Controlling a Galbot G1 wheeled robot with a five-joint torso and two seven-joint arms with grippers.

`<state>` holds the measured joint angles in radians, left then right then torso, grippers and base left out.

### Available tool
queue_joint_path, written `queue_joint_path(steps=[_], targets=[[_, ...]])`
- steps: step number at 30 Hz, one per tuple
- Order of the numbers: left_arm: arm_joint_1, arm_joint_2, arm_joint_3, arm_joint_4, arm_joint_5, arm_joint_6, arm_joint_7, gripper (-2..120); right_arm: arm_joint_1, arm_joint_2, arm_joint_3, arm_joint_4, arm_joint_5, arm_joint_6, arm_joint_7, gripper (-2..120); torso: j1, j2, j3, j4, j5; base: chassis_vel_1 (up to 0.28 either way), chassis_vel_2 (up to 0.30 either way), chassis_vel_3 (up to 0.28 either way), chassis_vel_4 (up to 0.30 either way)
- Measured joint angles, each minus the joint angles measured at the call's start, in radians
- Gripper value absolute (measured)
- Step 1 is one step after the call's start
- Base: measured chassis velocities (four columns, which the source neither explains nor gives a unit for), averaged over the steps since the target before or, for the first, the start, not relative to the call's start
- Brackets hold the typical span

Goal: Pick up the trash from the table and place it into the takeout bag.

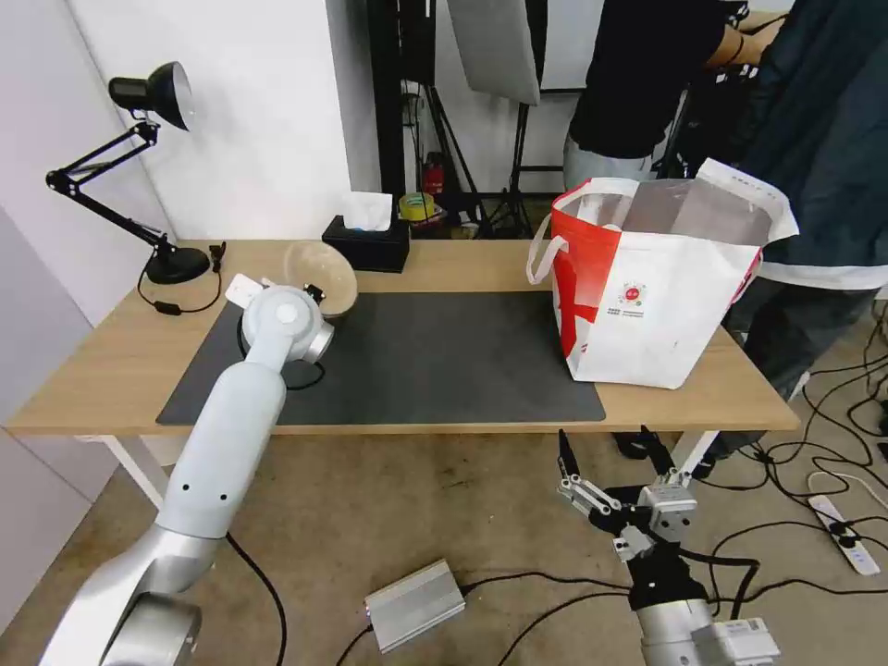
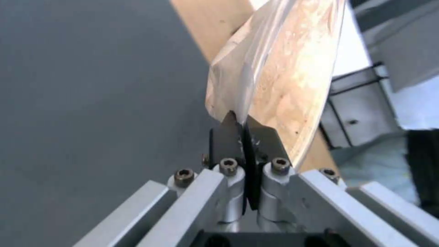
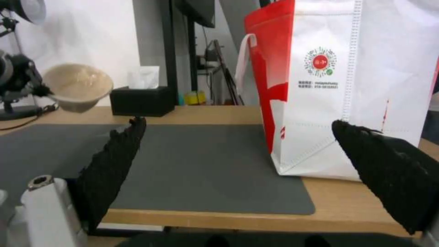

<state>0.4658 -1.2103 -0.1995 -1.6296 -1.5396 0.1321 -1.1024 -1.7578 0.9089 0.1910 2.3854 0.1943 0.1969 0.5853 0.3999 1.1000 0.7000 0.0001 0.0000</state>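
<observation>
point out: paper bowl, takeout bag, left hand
paper bowl (image 3: 78, 85), right wrist view, outer wall below the rim.
takeout bag (image 1: 638, 333), head view, white front panel under the logo.
left hand (image 2: 241, 128), left wrist view, where its tips pinch the bowl's rim.

In the head view the left arm's wrist housing covers the left gripper (image 1: 313, 294) and the near side of the beige paper bowl (image 1: 326, 270) at centre left. The takeout bag (image 1: 647, 305) hides its own inside, so its contents cannot be told. The left wrist view cuts the bowl (image 2: 279, 68) off at its top edge, and the black tissue box (image 2: 423, 164) at its right edge. In the right wrist view the bag (image 3: 366, 85) runs past the top and right edges, and the desk lamp (image 3: 18, 10) is clipped at upper left.
</observation>
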Motion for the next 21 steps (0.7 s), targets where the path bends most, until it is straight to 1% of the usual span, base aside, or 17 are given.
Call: queue_joint_path(steps=[3,4,6,7,9,11,13,16,17,20,21], targets=[[-0.004,0.008,0.006,-0.024,-0.014,-0.002,0.001,0,0.0,0.0,0.0,0.0,0.0,0.0,0.0,100,0.0,0.0,0.0,-0.0001,0.0,0.0,0.0,0.0,0.0],[-0.013,0.019,0.016,-0.053,-0.03,-0.007,0.004,0,0.0,0.0,0.0,0.0,0.0,0.0,0.0,100,0.0,0.0,0.0,-0.0001,0.0,0.0,0.0,0.0,0.0],[-0.029,0.032,0.031,-0.084,-0.048,-0.016,0.019,0,0.0,0.0,0.0,0.0,0.0,0.0,0.0,100,0.0,0.0,0.0,-0.0001,0.0002,0.0,0.0,0.0,0.0],[-0.029,0.032,0.031,-0.084,-0.048,-0.016,0.019,0,0.0,0.0,0.0,0.0,0.0,0.0,0.0,100,0.0,0.0,0.0,-0.0001,0.0002,0.0,0.0,0.0,0.0],[-0.04,0.039,0.042,-0.101,-0.055,-0.02,0.03,0,0.0,0.0,0.0,0.0,0.0,0.0,0.0,100,0.0,0.0,0.0,-0.0001,0.0001,0.0,0.0,0.0,0.0],[-0.058,0.049,0.062,-0.128,-0.065,-0.026,0.056,0,0.0,0.0,0.0,0.0,0.0,0.0,0.0,100,0.0,0.0,0.0,-0.0001,0.0001,0.0,0.0,0.0,0.0],[-0.063,0.05,0.066,-0.134,-0.07,-0.028,0.06,0,0.0,0.0,0.0,0.0,0.0,0.0,0.0,100,0.0,0.0,0.0,-0.0001,0.0001,0.0,0.0,0.0,0.0],[-0.081,0.052,0.083,-0.152,-0.081,-0.047,0.099,0,0.0,0.0,0.0,0.0,0.0,0.0,0.0,100,0.0,0.0,0.0,-0.0001,0.0001,0.0,0.0,0.0,0.0],[-0.081,0.052,0.083,-0.152,-0.081,-0.047,0.099,0,0.0,0.0,0.0,0.0,0.0,0.0,0.0,100,0.0,0.0,0.0,-0.0001,0.0001,0.0,0.0,0.0,0.0],[-0.103,0.052,0.103,-0.164,-0.09,-0.064,0.136,0,0.0,0.0,0.0,0.0,0.0,0.0,0.0,100,0.0,0.0,0.0,-0.0001,0.0001,0.0,0.0,0.0,0.0],[-0.103,0.052,0.103,-0.164,-0.09,-0.064,0.136,0,0.0,0.0,0.0,0.0,0.0,0.0,0.0,100,0.0,0.0,0.0,-0.0001,0.0001,0.0,0.0,0.0,0.0]])
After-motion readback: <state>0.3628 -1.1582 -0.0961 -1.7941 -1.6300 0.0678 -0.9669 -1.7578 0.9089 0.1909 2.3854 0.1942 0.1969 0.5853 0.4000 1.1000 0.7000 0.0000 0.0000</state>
